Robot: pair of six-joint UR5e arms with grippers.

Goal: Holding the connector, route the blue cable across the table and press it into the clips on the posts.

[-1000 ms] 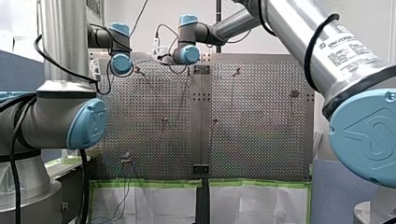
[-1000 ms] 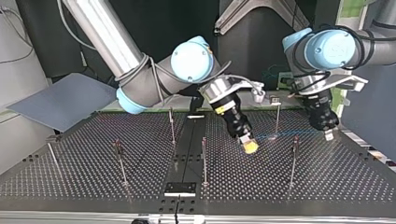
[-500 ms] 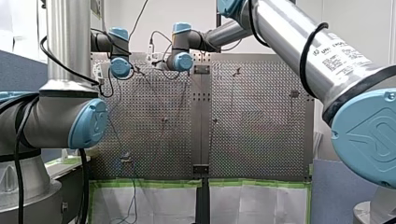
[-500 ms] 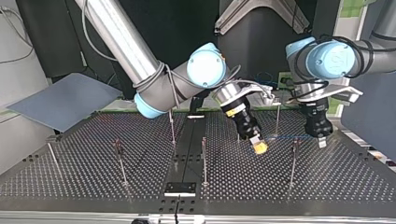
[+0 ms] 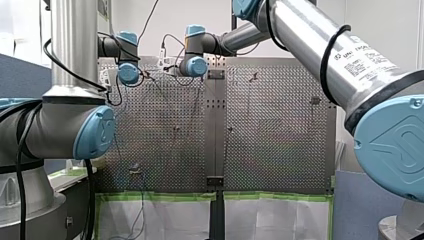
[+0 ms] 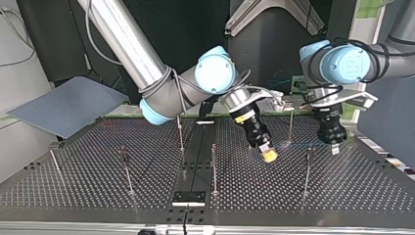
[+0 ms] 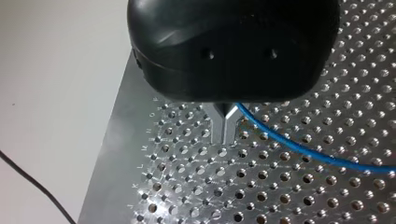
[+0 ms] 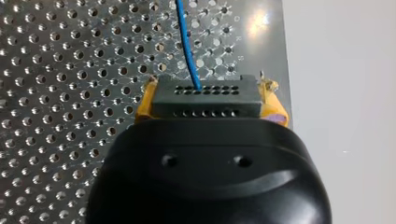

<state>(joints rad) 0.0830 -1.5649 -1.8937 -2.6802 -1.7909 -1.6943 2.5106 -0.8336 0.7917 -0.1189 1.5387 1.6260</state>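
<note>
My right tool point(image 6: 268, 155) gripping connector point(image 8: 205, 95); my left tool point(image 7: 224, 129) pinching blue cable point(image 7: 299, 147) by surface point(image 7: 126, 140) edge. Tools having drawn closer, now settling; cable lining up beside post point(image 6: 307, 169), clip pressing likely coming next.

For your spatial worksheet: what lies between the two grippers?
In the top view, the blue cable spans from my right gripper to my left gripper.

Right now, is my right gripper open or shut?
Shut on the connector: the right wrist view shows the right gripper with yellow pads against both its ends.
</note>
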